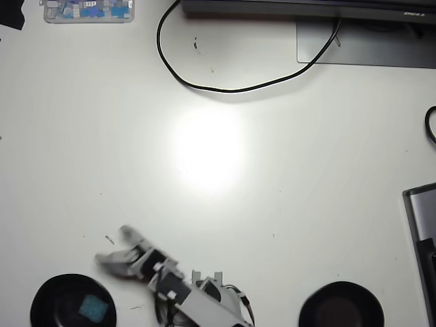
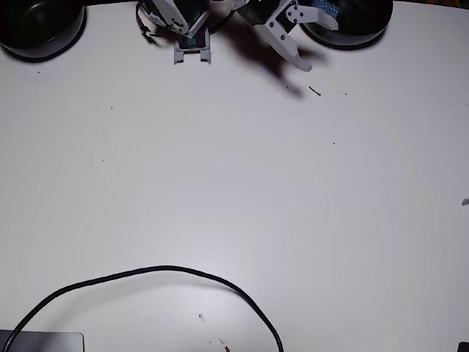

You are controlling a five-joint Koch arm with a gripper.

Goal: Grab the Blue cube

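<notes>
The blue cube (image 1: 94, 308) lies inside a black bowl (image 1: 51, 293) at the bottom left of the overhead view. In the fixed view the cube (image 2: 327, 9) shows as a blue patch in the bowl (image 2: 363, 26) at the top right, partly hidden by a finger. My gripper (image 1: 112, 246) is open and empty. It hangs over the table just up and right of the bowl in the overhead view. In the fixed view the gripper (image 2: 316, 44) sits at the bowl's left rim, jaws spread.
A second black bowl (image 1: 340, 306) stands at the bottom right of the overhead view, top left in the fixed view (image 2: 37, 26). A black cable (image 1: 204, 87) loops at the back near a monitor stand (image 1: 368, 48). A clear box (image 1: 88, 10) holds blue pieces. A grey device (image 1: 422, 231) lies at the right edge.
</notes>
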